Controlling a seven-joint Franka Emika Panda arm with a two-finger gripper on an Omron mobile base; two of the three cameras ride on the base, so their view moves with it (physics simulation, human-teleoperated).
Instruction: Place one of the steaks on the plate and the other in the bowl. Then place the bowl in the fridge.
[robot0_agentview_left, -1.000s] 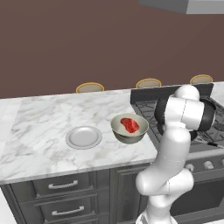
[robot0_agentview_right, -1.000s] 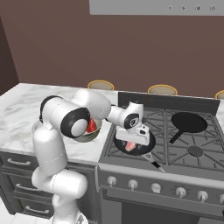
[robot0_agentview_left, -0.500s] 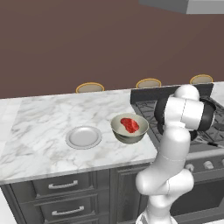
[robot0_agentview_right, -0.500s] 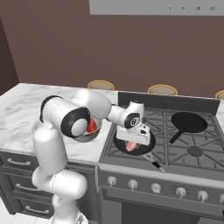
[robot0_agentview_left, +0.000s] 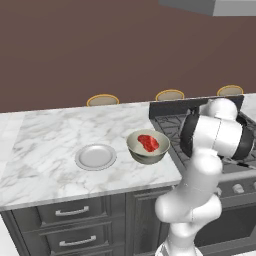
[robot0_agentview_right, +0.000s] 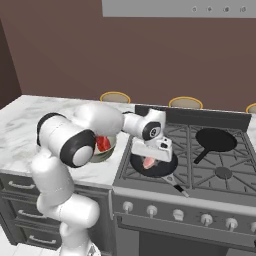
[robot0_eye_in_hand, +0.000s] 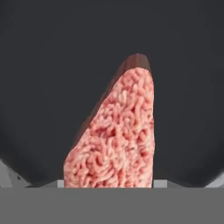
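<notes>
A: Checking left base view: red steak (robot0_agentview_left: 148, 142) in the bowl (robot0_agentview_left: 148, 147) near the counter's stove edge, plate (robot0_agentview_left: 95, 156) bare.
B: Right base view: gripper (robot0_agentview_right: 150, 161) down in the front pan (robot0_agentview_right: 156, 166).
A: Hand view: jaws just narrowed from wide, apparently around the pink steak (robot0_eye_in_hand: 118, 140). Plate next.

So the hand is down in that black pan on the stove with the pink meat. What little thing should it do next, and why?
Probably lift straight up. The gripper sits low in the pan, with the pink steak right between its fingers, seemingly gripped. The red steak already lies in the bowl, and the plate is bare, so this piece likely goes there once raised.
</notes>
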